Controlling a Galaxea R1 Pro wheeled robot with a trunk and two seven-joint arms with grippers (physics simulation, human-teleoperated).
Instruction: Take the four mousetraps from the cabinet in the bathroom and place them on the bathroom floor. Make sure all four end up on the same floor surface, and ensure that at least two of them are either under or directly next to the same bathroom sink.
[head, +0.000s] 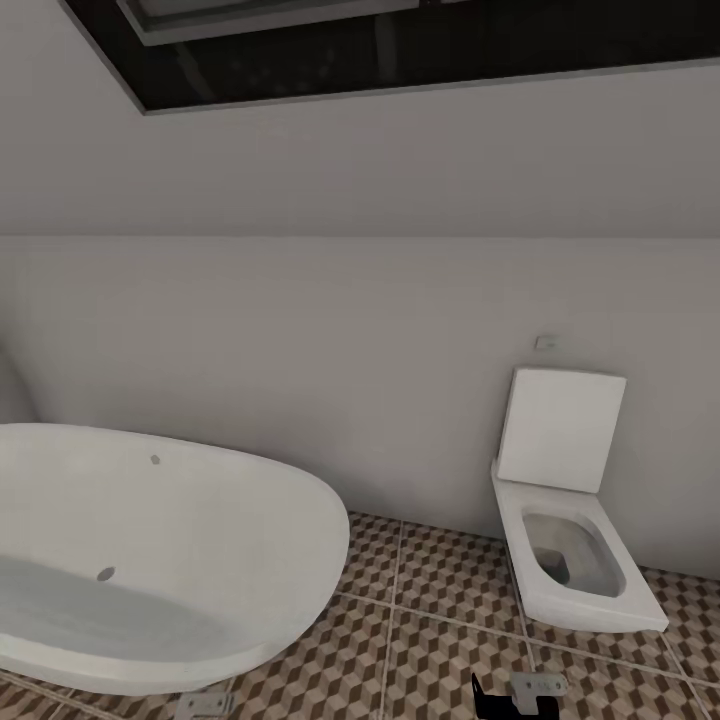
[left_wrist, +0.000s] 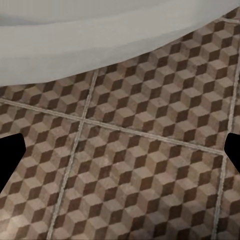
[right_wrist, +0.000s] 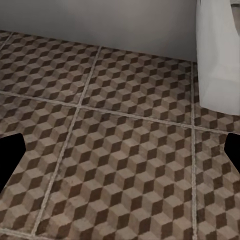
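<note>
No mousetraps, cabinet or sink in sight at this moment; the task thing on show is the bathroom floor (head: 440, 630), cube-print tiles in brown, beige and white w/ pale grout lines, filling the lower centre and lower right of the head view.

Head view: oval white bathtub (head: 150, 560) takes the lower left, its rounded end overhanging the tiles. White square-edged toilet (head: 575, 560) sits at right, lid up against the pale wall (head: 360, 380), bowl open. Small grey plate (head: 546, 342) on the wall just above the lid. Dark recessed panel (head: 400, 50) w/ pale frame runs across the top of the frame.

At the bottom edge, two grey bracket-like arm parts poke in: one at lower left (head: 207, 704) just beside the tub's base, one at lower right (head: 538, 688) w/ a black piece next to it. Too little shows there to read either claw.

Left wrist view: left claw (left_wrist: 120, 155) fingertips (left_wrist: 10, 155) appear as black shapes at the far left and far right edges, wide apart, nothing between them but tiles. Tub's white side curves across the top of the frame.

Right wrist view: right claw (right_wrist: 120, 157) fingertips (right_wrist: 10, 157) likewise at both side edges, spread, nothing held. Toilet base in the upper right corner, wall foot along the top.
</note>
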